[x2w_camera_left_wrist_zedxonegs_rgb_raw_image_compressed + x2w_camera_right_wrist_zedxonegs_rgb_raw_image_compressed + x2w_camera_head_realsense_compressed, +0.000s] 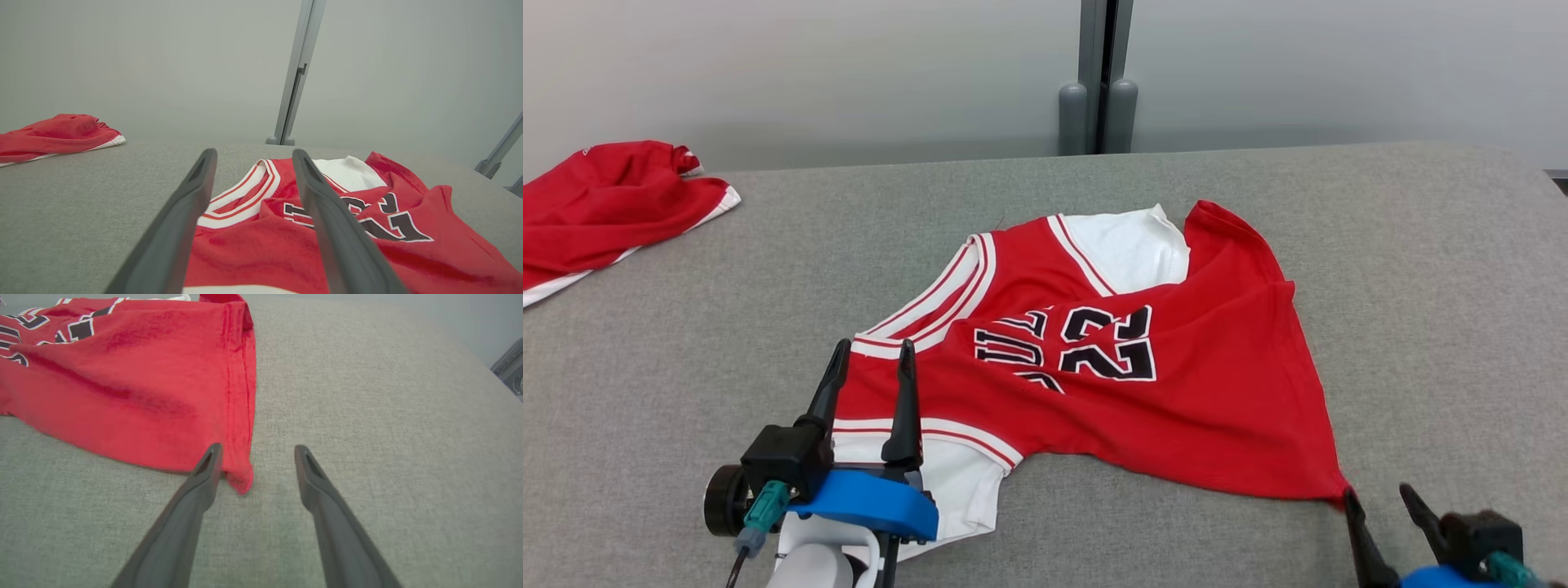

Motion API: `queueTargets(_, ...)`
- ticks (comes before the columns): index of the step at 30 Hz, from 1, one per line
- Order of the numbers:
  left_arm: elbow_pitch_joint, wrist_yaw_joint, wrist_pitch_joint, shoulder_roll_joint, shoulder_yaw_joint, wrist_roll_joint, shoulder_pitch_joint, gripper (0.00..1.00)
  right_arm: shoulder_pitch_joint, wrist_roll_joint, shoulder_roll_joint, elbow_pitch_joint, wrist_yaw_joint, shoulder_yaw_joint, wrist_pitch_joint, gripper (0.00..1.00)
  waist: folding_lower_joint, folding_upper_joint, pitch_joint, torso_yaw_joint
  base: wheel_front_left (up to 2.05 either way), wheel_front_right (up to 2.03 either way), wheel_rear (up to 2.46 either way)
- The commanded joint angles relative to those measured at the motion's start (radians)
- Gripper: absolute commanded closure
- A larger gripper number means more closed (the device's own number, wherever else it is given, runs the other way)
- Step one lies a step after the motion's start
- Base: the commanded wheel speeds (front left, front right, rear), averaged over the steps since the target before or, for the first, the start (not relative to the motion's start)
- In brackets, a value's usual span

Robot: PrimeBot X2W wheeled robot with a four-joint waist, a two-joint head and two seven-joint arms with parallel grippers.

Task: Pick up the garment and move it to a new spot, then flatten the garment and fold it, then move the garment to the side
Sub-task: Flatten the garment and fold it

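A red and white basketball jersey, the garment [1176, 392], lies spread and wrinkled on the grey surface, number sideways in the head view. My left gripper [872, 359] stands open over its near left part, fingers above the striped armhole trim [245, 196]. My right gripper [1380, 494] is open at the jersey's near right corner. In the right wrist view that red corner [241, 482] lies loose on the surface between the two fingers [255, 451], close to the left finger [204, 477]. Neither gripper holds cloth.
A second red garment with white trim [605, 208] lies bunched at the far left of the grey padded surface [1421, 286]. A grey post [1104, 77] stands against the pale wall behind. The surface's right edge shows in the right wrist view.
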Motion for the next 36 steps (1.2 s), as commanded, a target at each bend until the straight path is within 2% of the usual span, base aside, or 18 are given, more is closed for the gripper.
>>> queueTargets(1, 0.001, 0.004, 0.001, 0.005, -0.002, -0.004, 0.011, 0.00, 0.027, 0.010, 0.007, -0.001, 0.000, -0.005, -0.002, 0.00, 0.0000, 0.0001, -0.004, -0.003, 0.00, 0.00, 0.00)
queueTargets(9, 0.007, 0.007, -0.008, 0.003, -0.001, -0.014, 0.018, 0.00, 0.083, 0.041, 0.015, -0.080, 0.000, -0.054, 0.015, 0.00, 0.0000, 0.0001, -0.023, -0.018, 0.00, 0.00, 0.00)
queueTargets(22, 0.031, 0.008, -0.015, -0.011, -0.010, -0.030, 0.021, 0.00, -0.015, 0.024, 0.015, -0.174, 0.000, -0.065, 0.019, 0.00, 0.0000, 0.0001, -0.070, 0.031, 0.00, 0.00, 0.00)
queueTargets(36, 0.090, -0.003, -0.023, -0.027, -0.013, -0.050, 0.033, 0.00, -0.099, 0.098, 0.016, -0.096, 0.000, 0.000, -0.053, 0.00, 0.0000, 0.0001, -0.126, 0.085, 0.00, 0.00, 0.00)
